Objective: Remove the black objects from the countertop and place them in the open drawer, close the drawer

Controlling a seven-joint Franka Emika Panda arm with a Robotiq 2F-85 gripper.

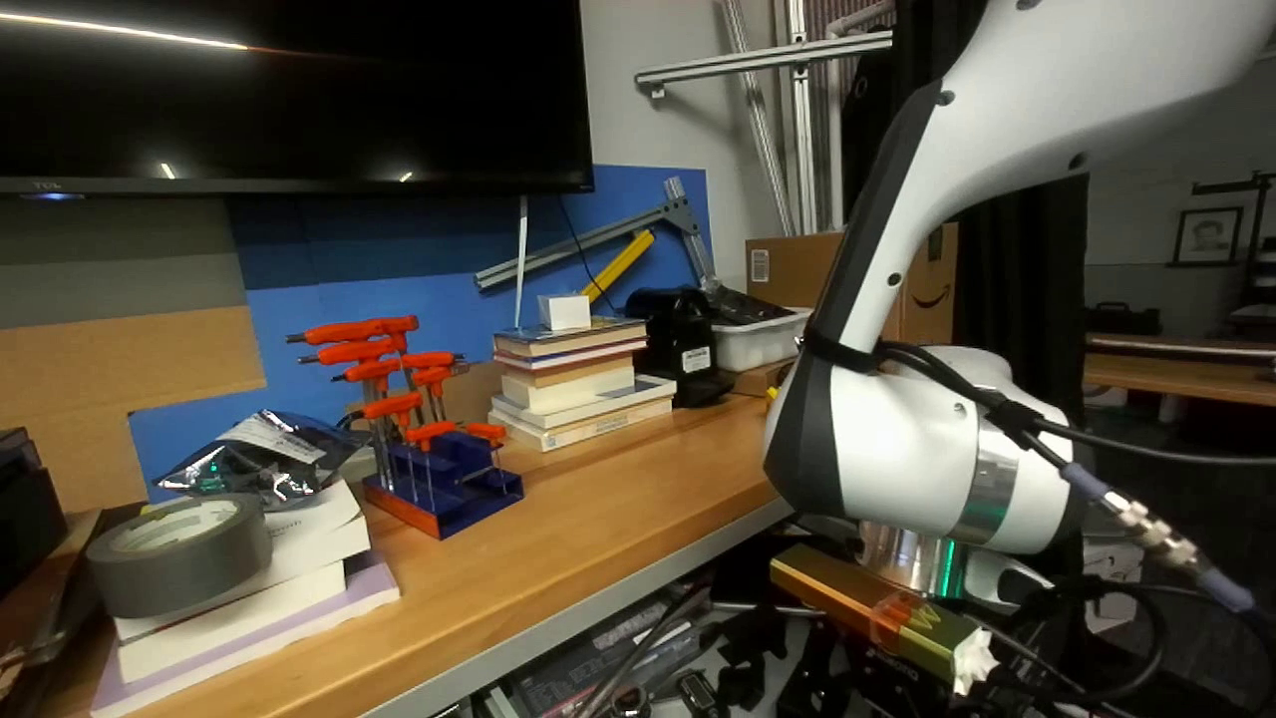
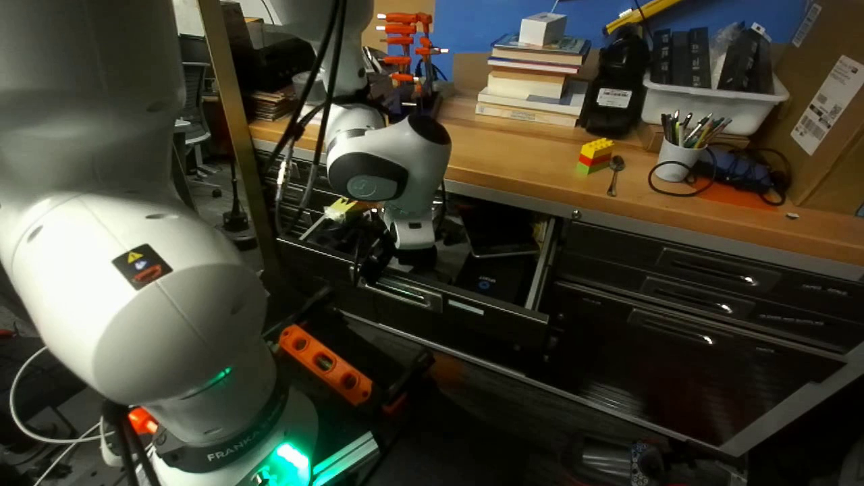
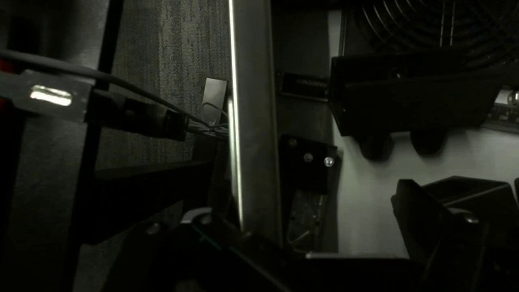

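The drawer (image 2: pixel 499 317) stands pulled out below the wooden countertop (image 2: pixel 526 148), with tools and dark items inside. My gripper (image 2: pixel 386 264) is low at its front, near the handle (image 2: pixel 405 293). In the wrist view the gripper (image 3: pixel 305 205) is open, jaws wide apart, and the drawer's front rim (image 3: pixel 255 121) runs between them: one finger on the outer side, the other (image 3: pixel 409 198) over the inside. Whether either touches the rim I cannot tell. No small black lumps show on the visible countertop; which dark items in the drawer are the black objects, I cannot tell.
On the countertop stand a book stack (image 2: pixel 533 84), a black boxy item (image 2: pixel 614 88), toy bricks (image 2: pixel 595 156), a spoon (image 2: pixel 614 175) and a pen cup (image 2: pixel 675 158). A gold bar (image 1: pixel 847 598) juts near the wrist. An orange level (image 2: pixel 324 364) lies below the drawer.
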